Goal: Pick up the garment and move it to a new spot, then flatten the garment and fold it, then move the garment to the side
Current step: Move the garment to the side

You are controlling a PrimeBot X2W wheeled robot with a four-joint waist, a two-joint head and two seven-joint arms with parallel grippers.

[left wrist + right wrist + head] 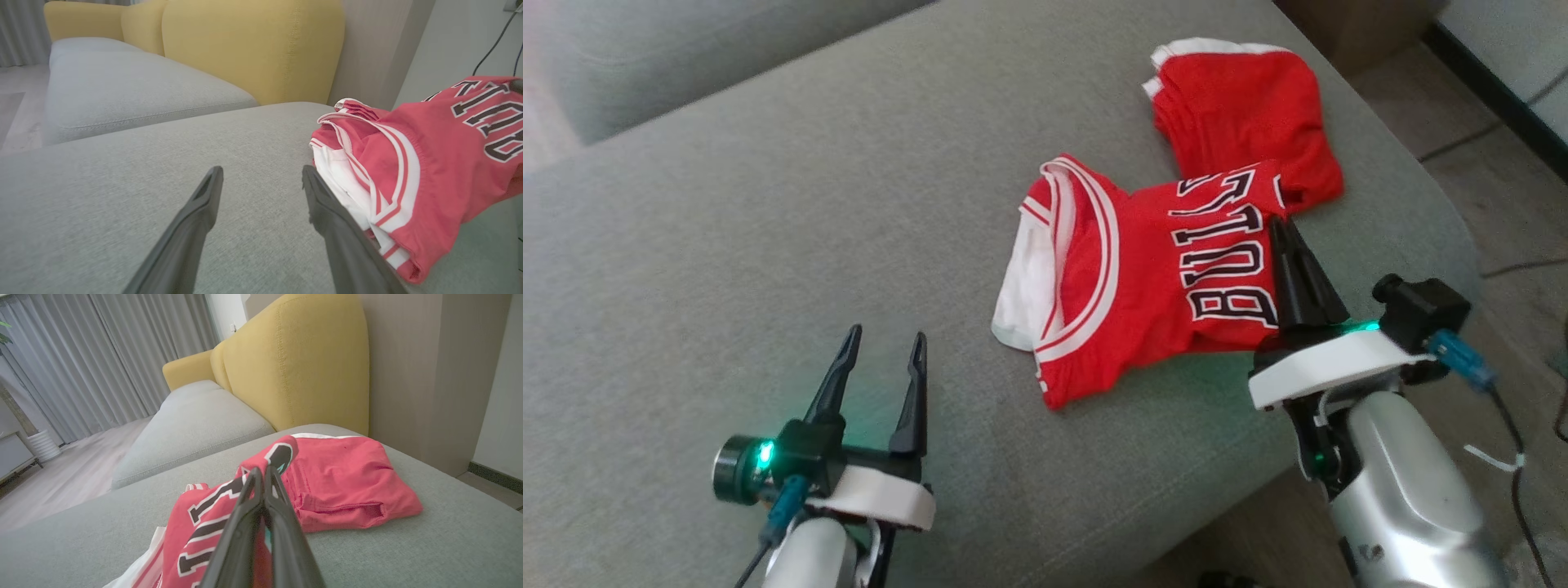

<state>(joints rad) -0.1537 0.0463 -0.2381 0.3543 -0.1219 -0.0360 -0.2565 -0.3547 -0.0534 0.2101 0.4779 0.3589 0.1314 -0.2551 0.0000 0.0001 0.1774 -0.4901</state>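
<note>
Jersey (pixel 1143 278): red, white trim, crumpled near the right edge of the grey cushion (pixel 768 229).
Writing: "BULLS", black letters edged white.
Right gripper (pixel 1274 222): fingers pressed together, pinching the jersey's lettered cloth at the cushion's right edge.
Left gripper (pixel 886 335): fingers spread, over the cushion's near side.

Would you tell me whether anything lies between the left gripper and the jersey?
Nothing visible does: only bare grey cushion separates the open left gripper from the jersey, whose far side the shut right gripper pinches.
</note>
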